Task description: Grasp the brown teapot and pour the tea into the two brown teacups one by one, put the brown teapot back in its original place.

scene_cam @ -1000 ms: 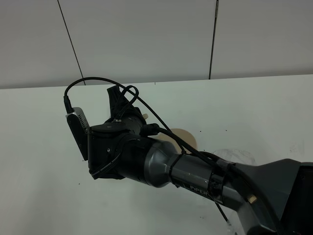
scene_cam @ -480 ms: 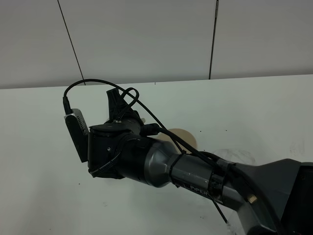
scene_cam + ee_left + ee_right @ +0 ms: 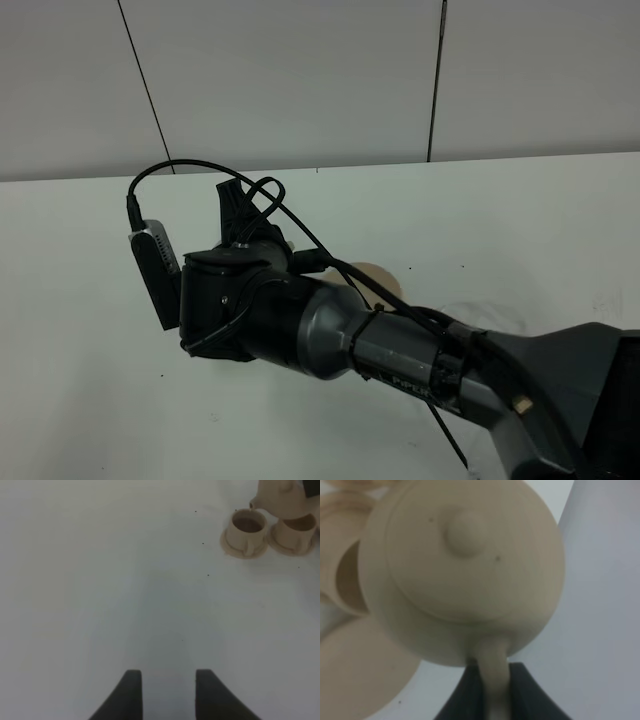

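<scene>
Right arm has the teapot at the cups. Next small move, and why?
Probably shift the brown teapot sideways until its spout is over the paler teacup. The right gripper has its jaws shut on the handle. The spout hangs over the darker teacup, which shows dark liquid inside; the other looks pale inside, likely unfilled.

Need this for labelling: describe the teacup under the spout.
On the white table, two small beige-tan cylindrical teacups sit on saucers under a round beige-tan ceramic teapot. This one stands beneath the spout, dark tea inside; its neighbour looks paler inside.
</scene>
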Motion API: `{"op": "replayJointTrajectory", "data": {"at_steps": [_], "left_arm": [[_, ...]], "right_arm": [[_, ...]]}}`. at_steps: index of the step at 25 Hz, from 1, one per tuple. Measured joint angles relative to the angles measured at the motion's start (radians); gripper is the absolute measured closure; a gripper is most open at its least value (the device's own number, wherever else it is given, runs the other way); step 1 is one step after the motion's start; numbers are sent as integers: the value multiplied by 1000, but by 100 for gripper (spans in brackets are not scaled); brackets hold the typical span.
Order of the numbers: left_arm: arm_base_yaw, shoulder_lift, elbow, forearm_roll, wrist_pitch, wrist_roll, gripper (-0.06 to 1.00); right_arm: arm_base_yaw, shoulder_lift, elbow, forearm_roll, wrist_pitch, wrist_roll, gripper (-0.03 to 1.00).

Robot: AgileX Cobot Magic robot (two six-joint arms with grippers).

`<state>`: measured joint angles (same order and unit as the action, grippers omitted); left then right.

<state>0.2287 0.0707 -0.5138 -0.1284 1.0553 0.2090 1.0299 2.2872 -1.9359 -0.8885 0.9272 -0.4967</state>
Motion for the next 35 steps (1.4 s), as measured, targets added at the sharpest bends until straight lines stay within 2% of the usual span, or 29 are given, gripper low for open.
{"op": "replayJointTrajectory", "data": {"at_steps": [23, 35], "left_arm": [[0, 0, 0, 0, 0, 0, 62], [0, 0, 0, 0, 0, 0, 62]], "right_arm": [[-61, -75, -1, 197, -40, -82, 87], [-78, -90, -61, 396, -32, -182, 87]]}}
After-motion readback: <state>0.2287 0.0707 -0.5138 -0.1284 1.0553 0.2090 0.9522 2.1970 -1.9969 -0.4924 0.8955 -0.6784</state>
